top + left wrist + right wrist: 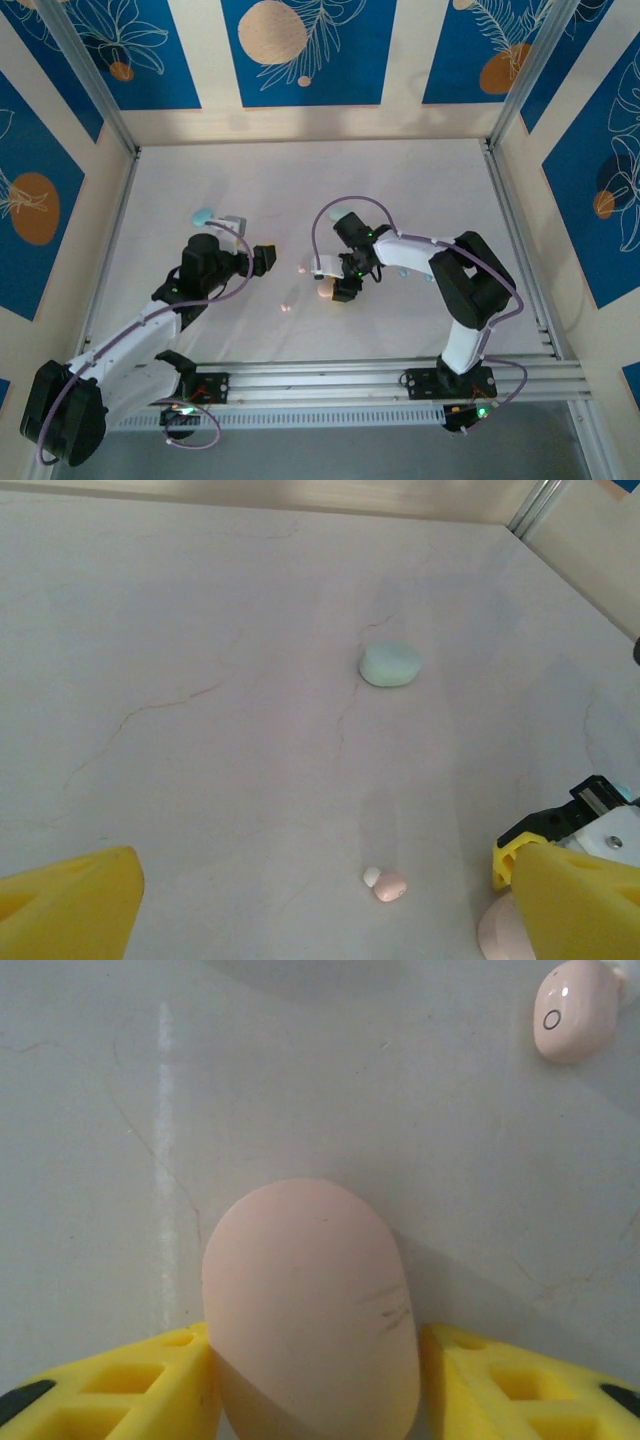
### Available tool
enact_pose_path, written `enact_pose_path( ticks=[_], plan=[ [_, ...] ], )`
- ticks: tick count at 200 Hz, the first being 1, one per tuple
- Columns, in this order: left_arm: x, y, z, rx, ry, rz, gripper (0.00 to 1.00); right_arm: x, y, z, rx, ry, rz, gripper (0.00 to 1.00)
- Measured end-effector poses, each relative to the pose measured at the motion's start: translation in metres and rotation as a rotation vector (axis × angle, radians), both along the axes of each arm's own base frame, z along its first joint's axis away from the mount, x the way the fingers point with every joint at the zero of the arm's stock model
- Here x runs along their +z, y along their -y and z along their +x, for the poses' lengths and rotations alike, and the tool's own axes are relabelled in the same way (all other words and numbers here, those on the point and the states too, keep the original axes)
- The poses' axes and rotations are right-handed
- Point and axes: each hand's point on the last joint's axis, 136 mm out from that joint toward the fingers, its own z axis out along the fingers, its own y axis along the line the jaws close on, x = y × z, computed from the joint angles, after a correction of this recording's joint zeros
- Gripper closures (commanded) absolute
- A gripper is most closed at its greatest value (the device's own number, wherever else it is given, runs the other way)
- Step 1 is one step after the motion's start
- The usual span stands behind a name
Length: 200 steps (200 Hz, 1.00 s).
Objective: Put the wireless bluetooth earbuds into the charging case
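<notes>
A pink pebble-shaped charging case (310,1310) lies on the white table, and the yellow fingers of my right gripper (315,1390) press on both its sides. From above, the same gripper (335,290) sits over the case (326,291) near the table's middle. One pink earbud (572,1010) with a white tip lies just beyond it. My left gripper (325,920) stands wide open above the table with nothing in it, and that earbud (388,886) rests on the surface between its fingers (580,900). The pink case (497,935) peeks in at the lower right.
A closed mint case (390,665) lies apart on the table, further back to the left (203,215). Patterned walls and metal rails (515,250) fence the table on three sides.
</notes>
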Motion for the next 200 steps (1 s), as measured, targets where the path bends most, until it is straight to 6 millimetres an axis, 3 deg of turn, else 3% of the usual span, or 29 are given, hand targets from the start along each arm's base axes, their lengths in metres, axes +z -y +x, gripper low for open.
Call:
enact_pose_path(
  ticks=[30,56,67,87,116,141,164,200],
  plan=[
    [0.001,0.000,0.000,0.001,-0.002,-0.006,0.06,-0.002,0.000,0.002,-0.007,0.006,-0.011,0.63],
    [0.001,0.001,-0.001,-0.007,-0.010,-0.021,0.07,0.003,-0.001,0.004,-0.038,0.013,-0.004,0.64],
    [0.002,0.004,-0.002,-0.023,-0.014,-0.035,0.08,0.014,-0.002,0.007,-0.069,0.017,0.024,0.64],
    [0.010,0.015,-0.007,-0.093,0.001,-0.075,0.10,0.056,-0.007,0.013,-0.150,-0.005,0.159,0.65],
    [0.049,0.042,-0.019,-0.272,0.135,-0.184,0.13,0.148,-0.006,0.030,-0.225,-0.015,0.441,0.67],
    [0.079,0.063,-0.036,-0.449,0.251,-0.257,0.16,0.207,-0.008,0.020,-0.172,-0.037,0.599,0.67],
    [0.091,0.080,-0.047,-0.588,0.286,-0.269,0.15,0.235,-0.013,0.006,-0.113,-0.093,0.675,0.67],
    [0.105,0.096,-0.058,-0.709,0.353,-0.241,0.15,0.255,-0.015,-0.007,-0.069,-0.162,0.726,0.67]
  ],
)
